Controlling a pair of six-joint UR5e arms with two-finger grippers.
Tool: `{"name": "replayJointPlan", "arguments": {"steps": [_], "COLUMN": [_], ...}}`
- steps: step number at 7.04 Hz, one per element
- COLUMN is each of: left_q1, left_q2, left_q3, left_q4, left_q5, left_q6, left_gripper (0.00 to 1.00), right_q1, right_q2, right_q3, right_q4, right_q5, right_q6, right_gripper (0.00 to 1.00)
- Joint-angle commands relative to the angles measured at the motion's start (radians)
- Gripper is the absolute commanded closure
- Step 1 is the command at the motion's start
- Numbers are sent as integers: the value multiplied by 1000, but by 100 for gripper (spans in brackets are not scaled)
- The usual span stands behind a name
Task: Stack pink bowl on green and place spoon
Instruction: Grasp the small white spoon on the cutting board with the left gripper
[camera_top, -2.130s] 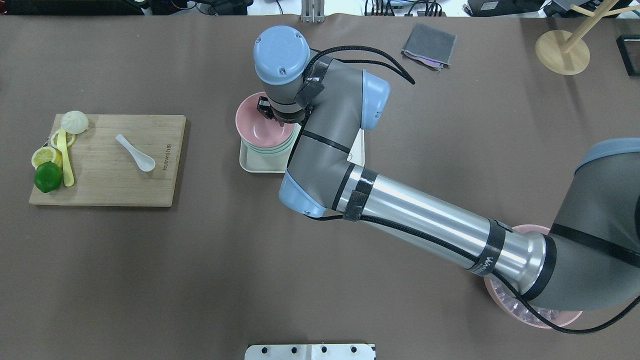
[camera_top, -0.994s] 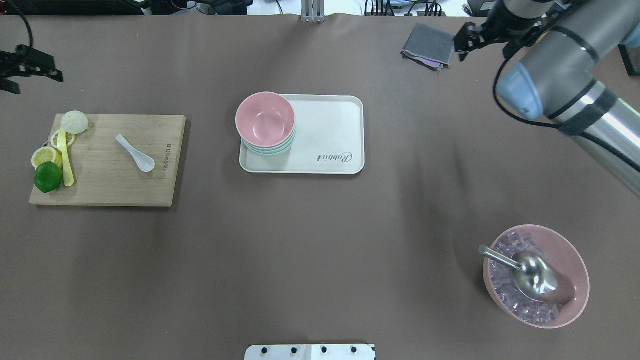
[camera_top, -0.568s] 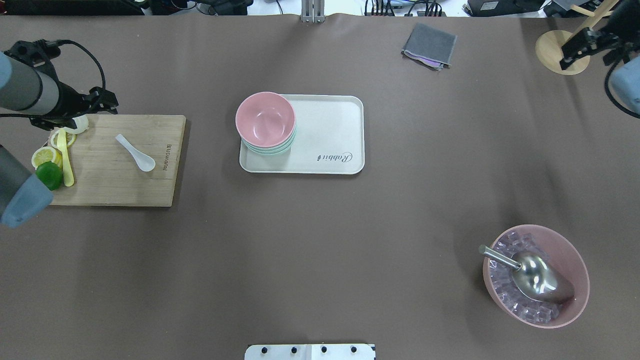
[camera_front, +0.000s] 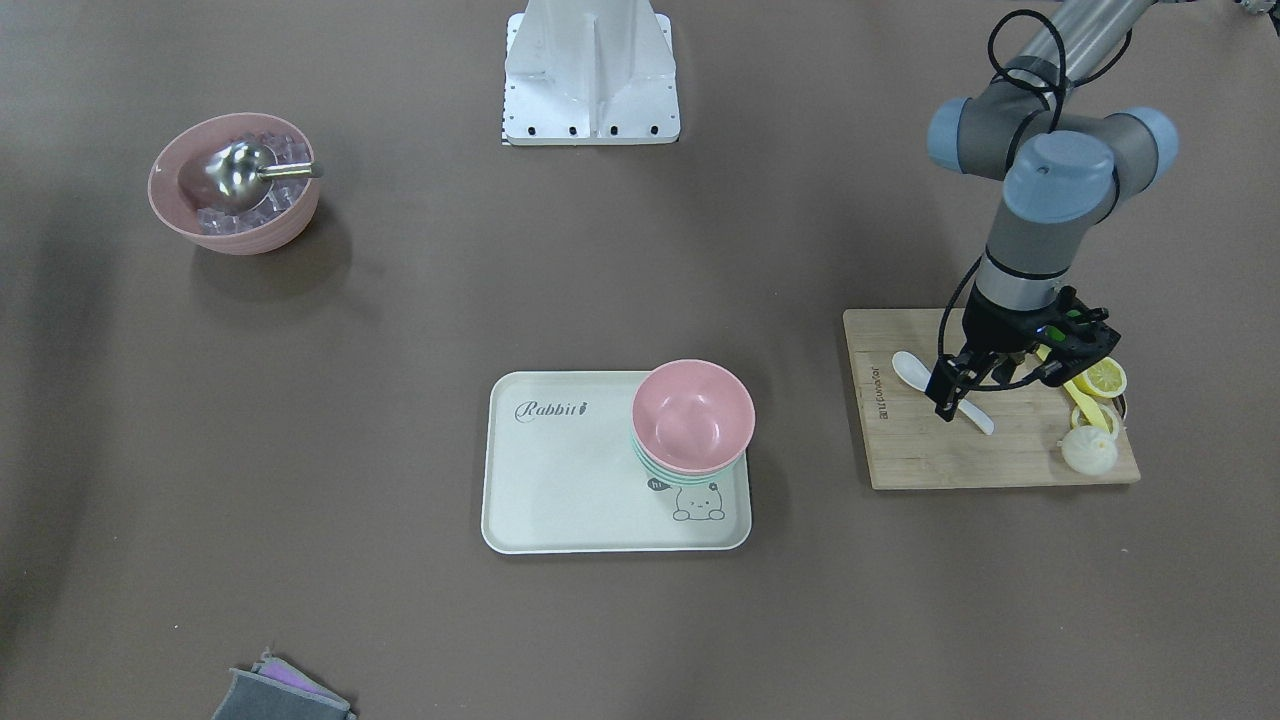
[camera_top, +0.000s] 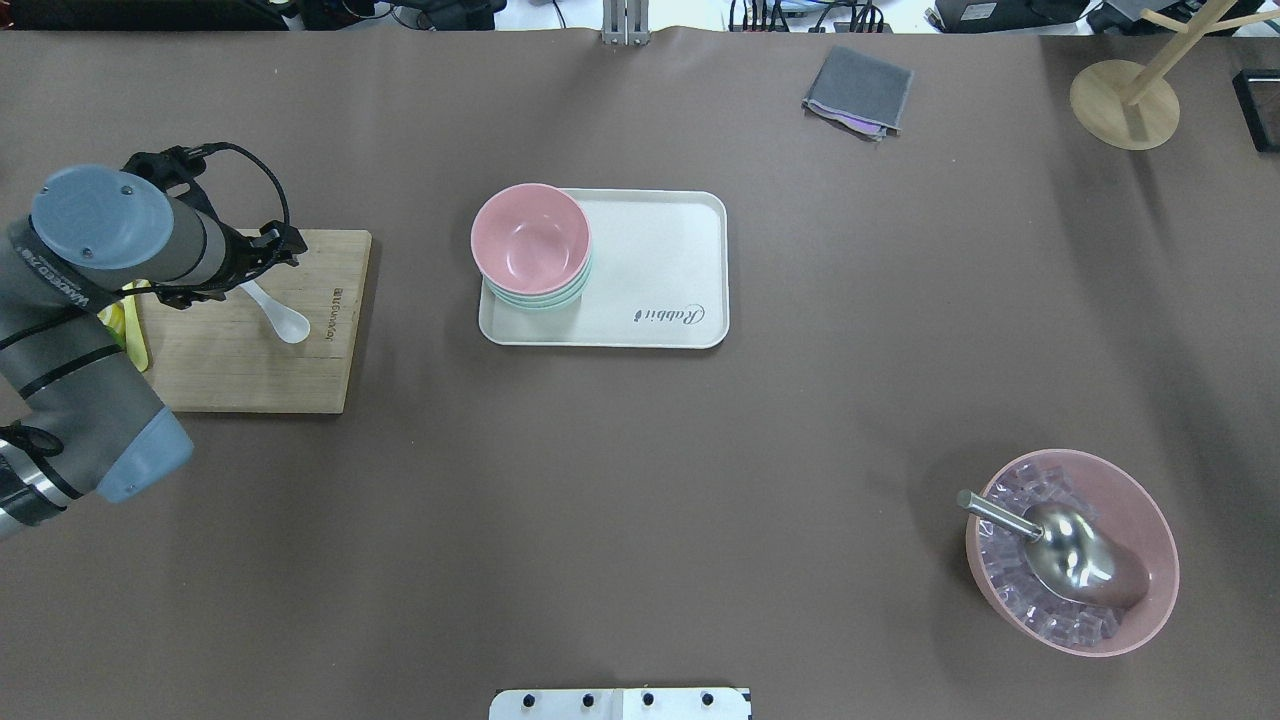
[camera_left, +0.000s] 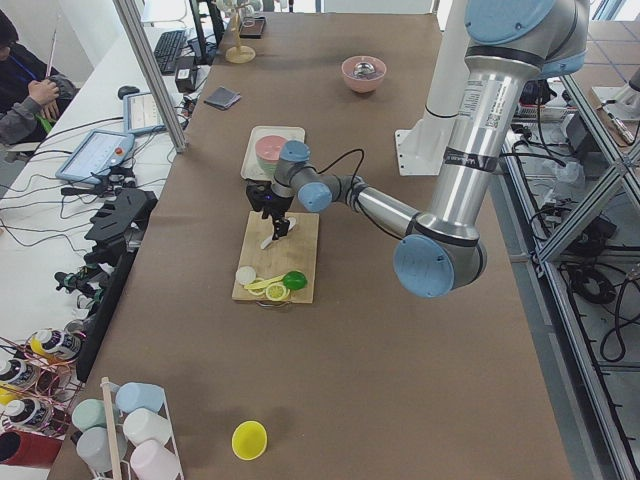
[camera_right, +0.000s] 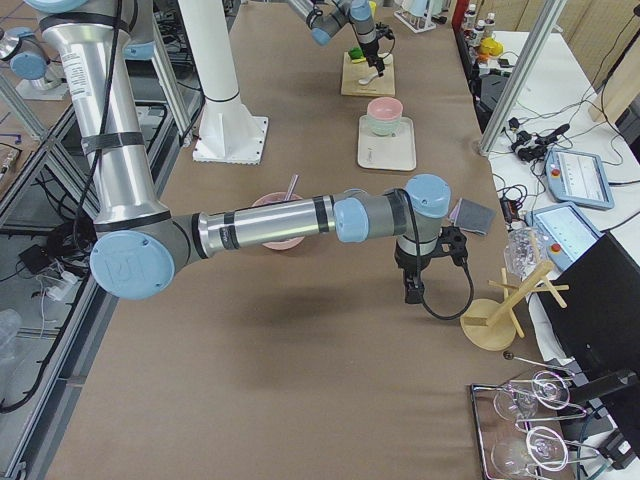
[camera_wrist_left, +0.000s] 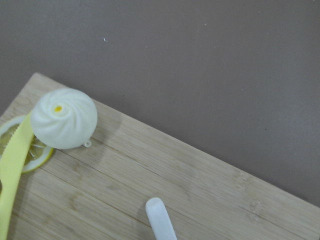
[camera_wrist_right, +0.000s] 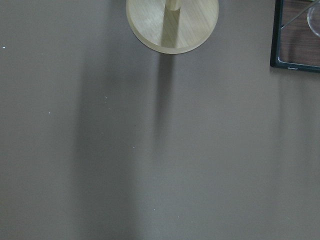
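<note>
Glossy white soup spoon (camera_top: 280, 315) lies unmoved on the bamboo cutting board (camera_top: 250, 370). The left gripper (camera_top: 272, 250) has advanced over its handle, pointing down, jaws apart and empty. Pale-pink round bowl (camera_top: 530, 238) remains nested on the mint-green bowls (camera_top: 548, 299). Right gripper (camera_right: 409, 292): open and empty.

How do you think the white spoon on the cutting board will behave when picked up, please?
The spoon looks glossy, so its short tapering handle may slip in a pinch. It seems rigid and small, probably light. Its rounded scoop on the flat cutting board might rock or pivot if nudged.
</note>
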Motion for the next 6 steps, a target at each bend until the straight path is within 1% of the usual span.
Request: {"name": "replayJointPlan", "arguments": {"steps": [1, 2, 3, 5, 6], "left_q1": [6, 8, 9, 11, 11], "left_q2": [-12, -12, -3, -3, -1], "left_q3": [42, 51, 50, 41, 41], "left_q4": [-3, -7, -9, -9, -9], "left_q5": [27, 27, 27, 27, 27], "left_q6": [-8, -11, -28, -31, -31], "left_gripper": [23, 31, 44, 65, 72], "right_q1": [11, 11, 11, 11, 11], "right_q2": [-9, -9, -12, -12, -12], "right_q3": [1, 1, 1, 3, 3], "right_q4": [2, 2, 3, 3, 6], "right_q5": [-2, -9, -9, -9, -9], "right_q6": [-8, -8, -8, -8, -8], "right_gripper": [0, 0, 0, 0, 0]}}
